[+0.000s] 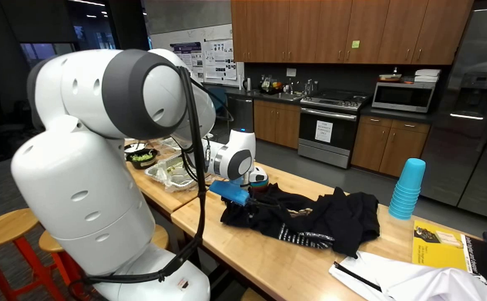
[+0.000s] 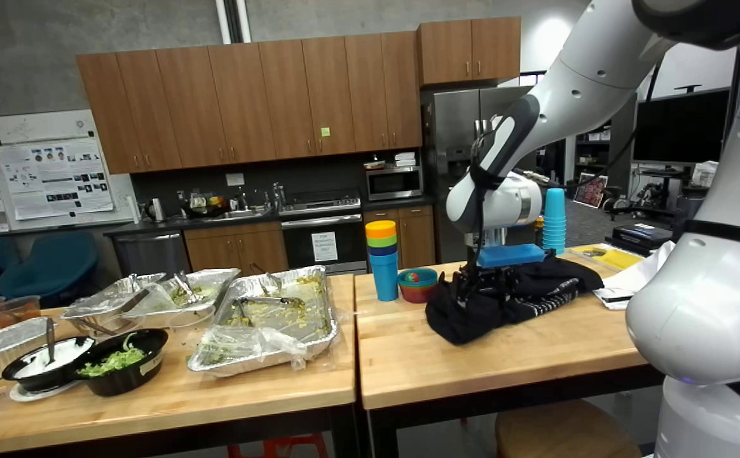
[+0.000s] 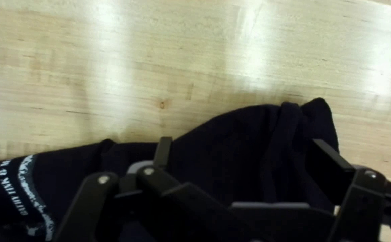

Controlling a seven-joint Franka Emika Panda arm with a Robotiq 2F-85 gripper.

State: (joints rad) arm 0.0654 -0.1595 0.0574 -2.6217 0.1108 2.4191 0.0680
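On the worktop (image 1: 252,246), a black garment (image 1: 352,213) in a loose heap, with white print (image 1: 293,237) along one side. Same print at the lower left of the wrist view, readable only in part. Over one end of the garment, the gripper (image 3: 244,153), pointing down, with a blue block (image 1: 229,191) at its side. Jaws spread wide, with the garment visible across the gap. Cannot tell whether touching it or just above it.

Near the same end, nested bowls (image 2: 417,294), teal above red, and just beside them a stack of coloured cups (image 2: 384,273) in orange, green and blue. Past the opposite end, a stack of blue cups (image 1: 404,192). Just beside the garment there, a white cloth (image 1: 427,280) with a dark strip (image 1: 357,276); next to that cloth, a yellow and black book (image 1: 440,246).

Across a narrow gap, on a neighbouring worktop (image 2: 179,388), several foil trays (image 2: 236,367), partly under clear wrap (image 2: 262,345), with utensils (image 2: 271,300) inside. Near these, a black bowl (image 2: 125,381) of greens (image 2: 116,362) beside a second bowl (image 2: 39,383) of something white.

Farther back, a stove (image 1: 344,138) with a paper sign (image 1: 324,131), a microwave (image 1: 402,97), a fridge (image 1: 473,142) and wooden cupboards (image 1: 302,33). Beside the arm (image 1: 97,184), stools (image 1: 5,228) with red legs (image 1: 32,262).
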